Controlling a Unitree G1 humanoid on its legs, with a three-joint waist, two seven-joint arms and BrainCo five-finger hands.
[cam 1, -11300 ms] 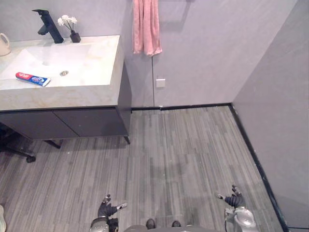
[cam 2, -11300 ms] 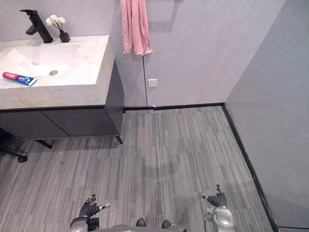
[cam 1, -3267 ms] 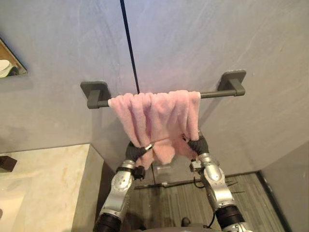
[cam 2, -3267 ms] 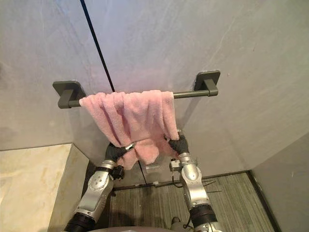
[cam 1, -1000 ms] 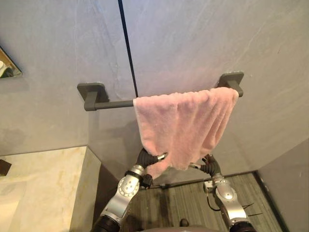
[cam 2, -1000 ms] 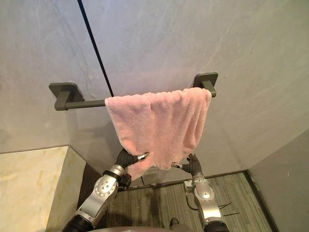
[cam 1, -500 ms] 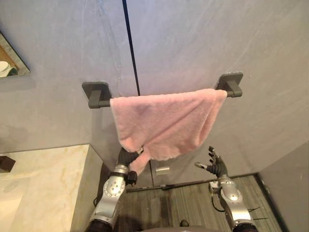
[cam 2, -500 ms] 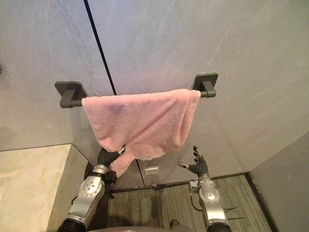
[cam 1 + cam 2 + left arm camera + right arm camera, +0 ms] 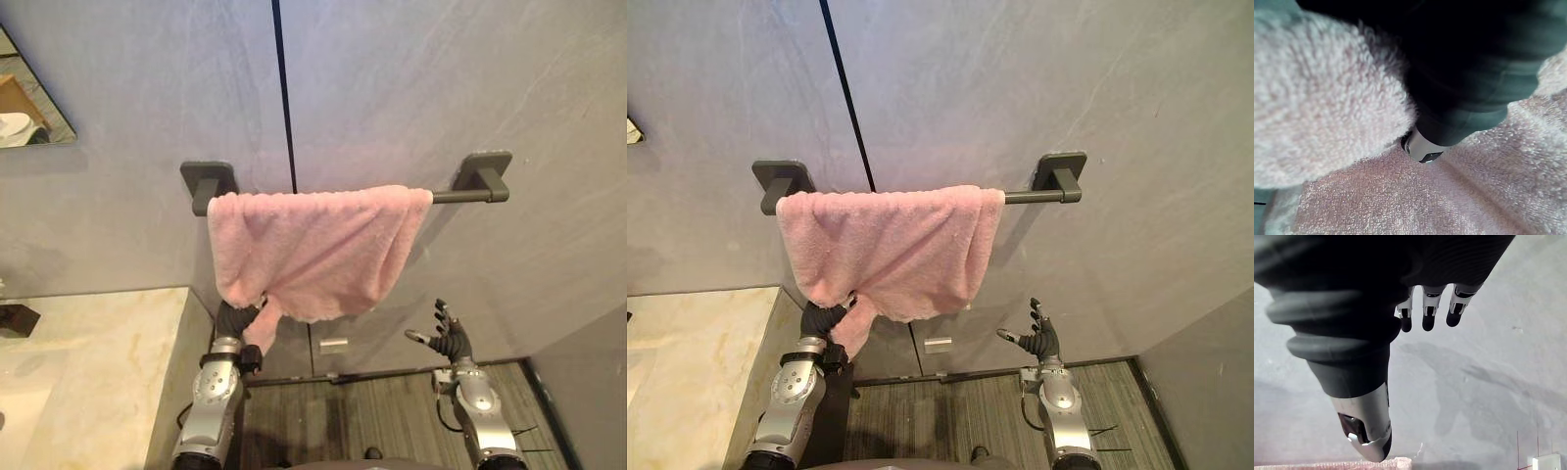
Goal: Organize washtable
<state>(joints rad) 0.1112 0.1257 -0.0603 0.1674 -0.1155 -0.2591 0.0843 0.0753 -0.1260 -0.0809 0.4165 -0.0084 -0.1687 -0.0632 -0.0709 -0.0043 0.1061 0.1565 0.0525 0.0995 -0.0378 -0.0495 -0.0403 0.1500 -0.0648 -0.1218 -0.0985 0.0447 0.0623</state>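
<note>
A pink towel (image 9: pixel 313 250) hangs spread over the dark wall rail (image 9: pixel 458 196), from the left bracket to a short way before the right one. My left hand (image 9: pixel 233 320) is raised to the towel's lower left corner and is shut on it. In the left wrist view the pink towel (image 9: pixel 1376 196) bunches round the thumb (image 9: pixel 1422 149). My right hand (image 9: pixel 449 341) is open below the towel's right side, apart from it, with straight fingers (image 9: pixel 1425 308) towards the wall.
The marble washtable top (image 9: pixel 98 372) lies at the lower left, with a small dark object (image 9: pixel 15 318) on it. A mirror corner (image 9: pixel 24 108) shows at the upper left. A white wall plate (image 9: pixel 333 345) sits under the towel, above the grey plank floor (image 9: pixel 392 421).
The towel has slid left along the rail with my left hand, leaving bare rail by the right bracket. My right hand stays off the towel. The camera has shifted a little.
</note>
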